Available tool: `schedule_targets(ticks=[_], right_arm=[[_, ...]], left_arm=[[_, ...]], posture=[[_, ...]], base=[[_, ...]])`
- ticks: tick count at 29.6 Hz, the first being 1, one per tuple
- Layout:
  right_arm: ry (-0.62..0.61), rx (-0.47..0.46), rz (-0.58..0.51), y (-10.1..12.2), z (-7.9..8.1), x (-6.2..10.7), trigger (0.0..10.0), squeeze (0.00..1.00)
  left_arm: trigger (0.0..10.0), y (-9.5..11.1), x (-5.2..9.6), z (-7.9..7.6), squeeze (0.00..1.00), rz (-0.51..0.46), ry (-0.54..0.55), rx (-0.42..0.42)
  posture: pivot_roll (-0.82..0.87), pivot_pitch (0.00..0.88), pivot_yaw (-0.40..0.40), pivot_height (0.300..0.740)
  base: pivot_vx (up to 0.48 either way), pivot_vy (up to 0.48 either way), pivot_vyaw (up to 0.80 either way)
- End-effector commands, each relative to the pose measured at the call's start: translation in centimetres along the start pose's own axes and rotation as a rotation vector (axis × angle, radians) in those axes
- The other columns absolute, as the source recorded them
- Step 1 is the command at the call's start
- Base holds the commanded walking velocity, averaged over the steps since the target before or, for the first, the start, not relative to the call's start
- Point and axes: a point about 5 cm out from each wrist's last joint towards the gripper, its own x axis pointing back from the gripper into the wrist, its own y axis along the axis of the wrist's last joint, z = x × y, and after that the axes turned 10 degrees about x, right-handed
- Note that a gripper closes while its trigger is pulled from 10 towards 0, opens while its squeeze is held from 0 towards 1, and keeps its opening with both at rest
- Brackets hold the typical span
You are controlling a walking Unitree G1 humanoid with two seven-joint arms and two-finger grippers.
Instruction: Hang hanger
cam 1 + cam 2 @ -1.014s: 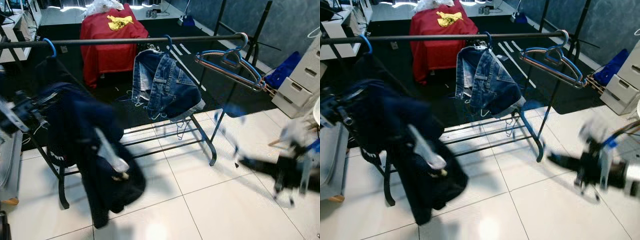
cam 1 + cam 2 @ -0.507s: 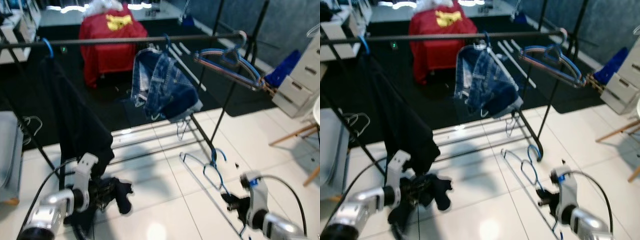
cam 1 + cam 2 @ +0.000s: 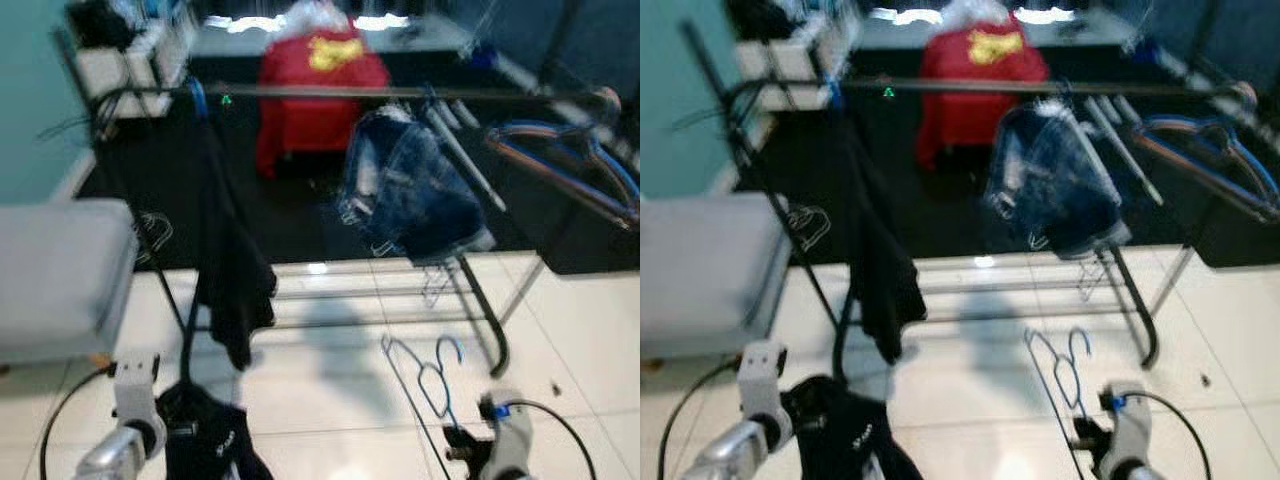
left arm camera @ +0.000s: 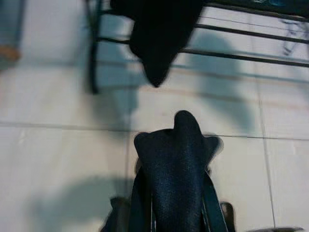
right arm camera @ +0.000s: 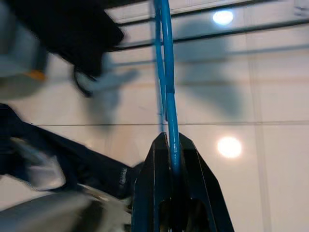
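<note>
Your right gripper (image 5: 173, 159) pinches the thin blue wire hanger (image 3: 432, 372) below the metal rack (image 3: 400, 92) — left gripper (image 4: 175, 193) clamps dark cloth (image 4: 173, 159).

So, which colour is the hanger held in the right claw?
Blue: the hanger in the right claw shows best in the right wrist view.

A black clothes rack (image 3: 400, 92) stands on white tile floor (image 3: 330, 380), a denim jacket (image 3: 415, 190) and dark garment (image 3: 230, 260) hanging from its rail; below the rack, a blue hanger (image 3: 430, 375) rises from the right arm (image 3: 500, 450).
</note>
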Motion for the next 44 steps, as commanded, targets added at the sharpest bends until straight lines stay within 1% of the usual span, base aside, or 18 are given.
schedule_targets(ticks=[1,2,3,4,5,6,8,13,26,37,38,41,44], right_arm=[[-0.007,-0.009,0.005,-0.6,-0.3,0.3,10.0,0.0],[-0.007,-0.009,0.005,-0.6,-0.3,0.3,10.0,0.0],[0.006,0.002,0.01,-0.7,-0.3,0.3,10.0,0.0],[0.006,0.002,0.01,-0.7,-0.3,0.3,10.0,0.0],[0.01,0.01,0.012,-0.8,-0.4,0.2,10.0,0.0],[0.011,0.012,0.019,-1.0,-0.5,0.2,10.0,0.0],[0.01,0.011,0.027,-1.3,-0.7,0.1,10.0,0.0],[0.006,0.011,0.031,-1.6,-0.8,0.0,10.0,0.0],[0.002,0.011,0.035,-2.1,-1.1,-0.3,10.0,0.0],[-0.003,0.004,0.028,-2.2,-1.2,-0.5,10.0,0.0],[-0.004,0.003,0.028,-2.2,-1.2,-0.5,10.0,0.0],[-0.003,0.003,0.028,-2.2,-1.3,-0.6,10.0,0.0],[0.005,0.006,0.03,-2.1,-1.3,-0.6,10.0,0.0]], left_arm=[[10.0,-0.7,0.4,0.3,0.0,-0.005,0.016,0.018],[10.0,-0.7,0.4,0.3,0.0,-0.005,0.016,0.018],[10.0,-1.1,0.7,0.2,0.0,-0.02,-0.004,0.055],[10.0,-1.1,0.7,0.2,0.0,-0.02,-0.004,0.055],[10.0,-1.3,1.0,0.0,0.0,-0.043,-0.01,0.082],[10.0,-1.4,1.1,-0.2,0.0,-0.047,-0.016,0.091],[10.0,-1.5,1.0,-0.4,0.0,-0.048,-0.011,0.101],[10.0,-1.4,0.7,-0.4,0.0,-0.056,0.0,0.114],[10.0,-1.8,0.5,-0.2,0.0,-0.036,0.014,0.109],[10.0,-2.1,0.2,-0.3,0.0,-0.034,0.034,0.123],[10.0,-2.0,0.1,-0.4,0.0,-0.035,0.028,0.102],[10.0,-2.0,0.0,-0.9,0.0,-0.039,0.007,0.047],[10.0,-2.0,0.0,-1.1,0.0,-0.042,-0.004,0.036]], posture=[[0.02,0.144,-0.002,0.74],[0.02,0.144,-0.002,0.74],[0.01,0.145,-0.007,0.74],[0.01,0.145,-0.007,0.74],[0.01,0.147,-0.011,0.74],[0.02,0.145,-0.017,0.74],[0.02,0.142,-0.017,0.74],[0.02,0.138,-0.017,0.74],[-0.01,0.113,-0.021,0.74],[-0.02,0.087,-0.05,0.74],[-0.02,0.084,-0.067,0.74],[-0.02,0.085,-0.076,0.74],[-0.02,0.085,-0.079,0.74]], base=[[0.0,0.0,0.77],[0.0,0.0,0.77],[0.0,0.0,0.77],[0.0,0.0,0.77],[0.0,0.0,0.77],[0.0,0.0,0.77],[0.0,0.0,0.77],[0.0,0.0,0.77],[0.0,0.0,0.77],[0.0,0.0,0.77],[0.0,0.0,0.77],[0.0,0.0,0.77],[0.0,0.0,0.77]])
